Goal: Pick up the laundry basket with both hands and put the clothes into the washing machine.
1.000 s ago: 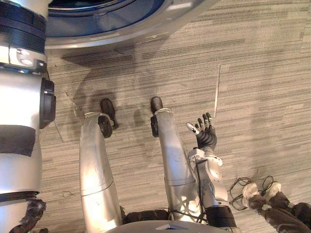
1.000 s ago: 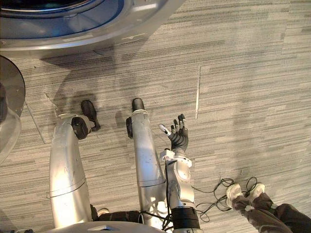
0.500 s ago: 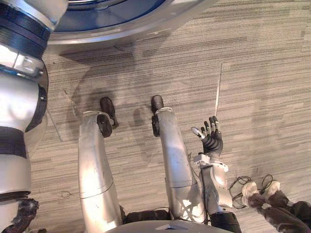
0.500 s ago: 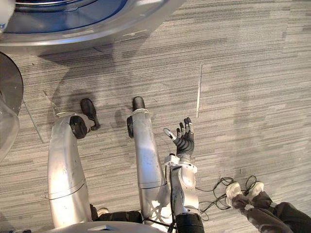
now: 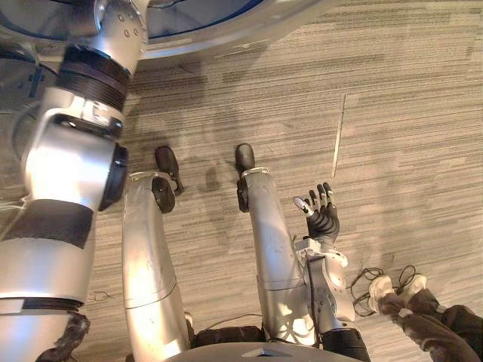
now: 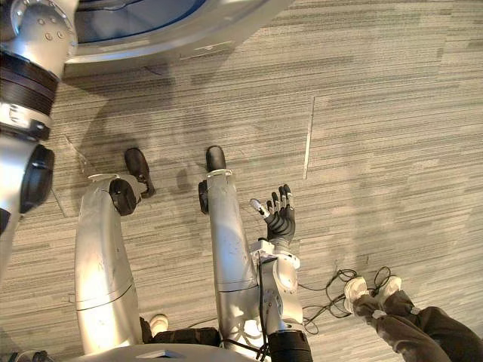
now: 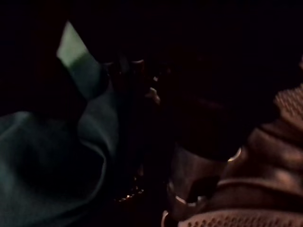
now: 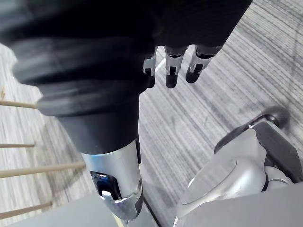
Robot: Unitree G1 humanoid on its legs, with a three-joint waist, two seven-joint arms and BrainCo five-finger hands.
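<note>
Silver-rimmed round washing machine (image 5: 226, 36) lies far left. The left hand (image 7: 246, 151) is in its dark interior beside crumpled teal cloth (image 7: 42, 156), and I cannot tell its grip. The right hand (image 5: 323, 219) is released, near right.

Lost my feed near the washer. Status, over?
Right hand open, idle above the floor. Left hand inside the washing machine, dark, teal cloth beside it. Person's shoes at robot's right, clear of the arms.

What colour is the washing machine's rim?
The rim is silver-grey, with a blue ring inside; best in the right eye view.

R hand (image 5: 323, 220) fingers spread, over carpet (image 5: 407, 113); washer (image 5: 226, 34) rim at top.
</note>
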